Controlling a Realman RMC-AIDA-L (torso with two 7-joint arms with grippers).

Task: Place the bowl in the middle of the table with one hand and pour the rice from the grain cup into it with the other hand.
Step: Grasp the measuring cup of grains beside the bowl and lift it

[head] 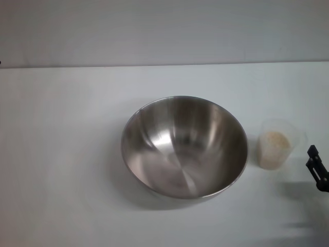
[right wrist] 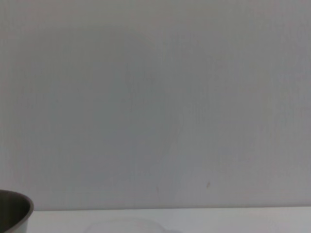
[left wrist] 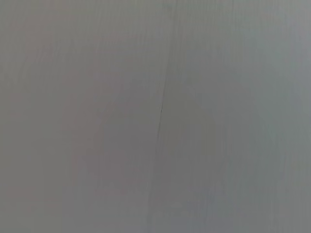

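The white desk (head: 67, 170) fills most of the head view, its far edge meeting a plain pale wall (head: 164, 31). The left wrist view shows nothing but a flat grey surface with a faint thin seam.

The steel bowl (head: 184, 147) stands upright near the middle of the desk, with bare metal showing inside. In the right wrist view only a sliver of its rim (right wrist: 14, 213) shows at the picture's edge, against the wall.

The clear grain cup (head: 280, 141) stands upright on the desk just beside the bowl on the robot's right, apart from it. The rice (head: 272, 148) sits inside the cup as a pale beige mass. In the right wrist view a faint clear rim (right wrist: 121, 225) is probably the cup's top; it is hard to tell.

The right end effector (head: 317, 169) enters at the right edge of the head view, dark, near the cup but not touching it. Whether it is spread or pressed together cannot be told. The left end effector appears in none of the views.
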